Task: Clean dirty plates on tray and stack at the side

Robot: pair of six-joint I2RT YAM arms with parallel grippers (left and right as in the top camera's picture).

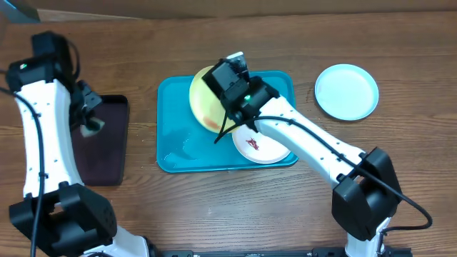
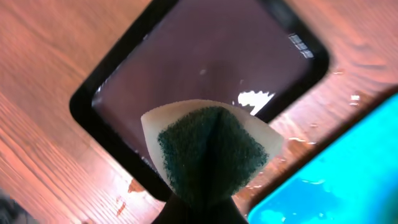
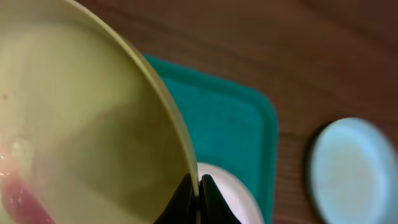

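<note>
From overhead, the right gripper (image 1: 230,101) is holding the yellow-green plate (image 1: 203,100) tilted above the tray (image 1: 171,135). The white plate (image 1: 260,148) is lying inside it, and the mint-blue plate (image 1: 346,91) is sitting well apart. In the left wrist view, the left gripper (image 2: 199,208) is pinching a sponge (image 2: 208,152) over the black tray (image 2: 205,56). In the right wrist view, the fingers (image 3: 186,199) are clamping the yellow-green plate's rim.

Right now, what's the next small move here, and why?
Probably swing the sponge from above the black tray over to the yellow plate. The right gripper holds that plate by its rim, tilted over the blue tray. A reddish smear shows on its face, and the sponge is not yet touching it.
</note>
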